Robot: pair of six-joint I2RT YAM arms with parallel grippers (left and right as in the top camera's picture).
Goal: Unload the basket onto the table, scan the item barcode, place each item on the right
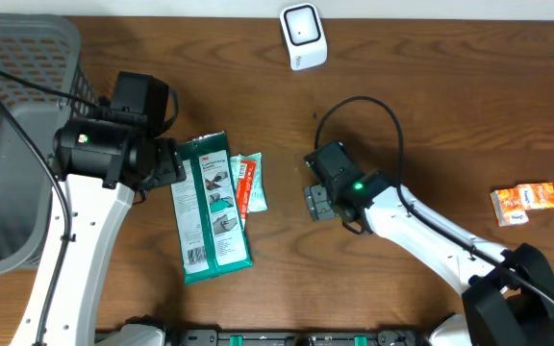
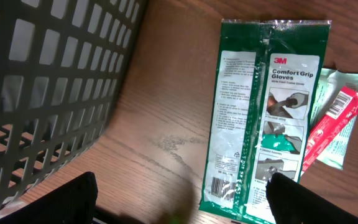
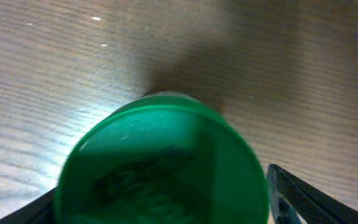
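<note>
Filling the right wrist view, a blurred green round item (image 3: pixel 160 165), its dark print unreadable, lower edge cut off, against the wooden table (image 3: pixel 291 74) between the fingers of the right gripper (image 3: pixel 160 199); held or loose, impossible to tell. Hidden beneath that gripper from overhead. Left gripper (image 2: pixel 179 186) spread wide, empty, near the glove pack (image 2: pixel 260 118). Beyond, white scanner (image 1: pixel 303 37).

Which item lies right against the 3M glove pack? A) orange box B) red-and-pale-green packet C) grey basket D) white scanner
B: the red-and-pale-green packet lies against the long edge of the glove pack, while the orange box and white scanner sit well apart from it.
</note>
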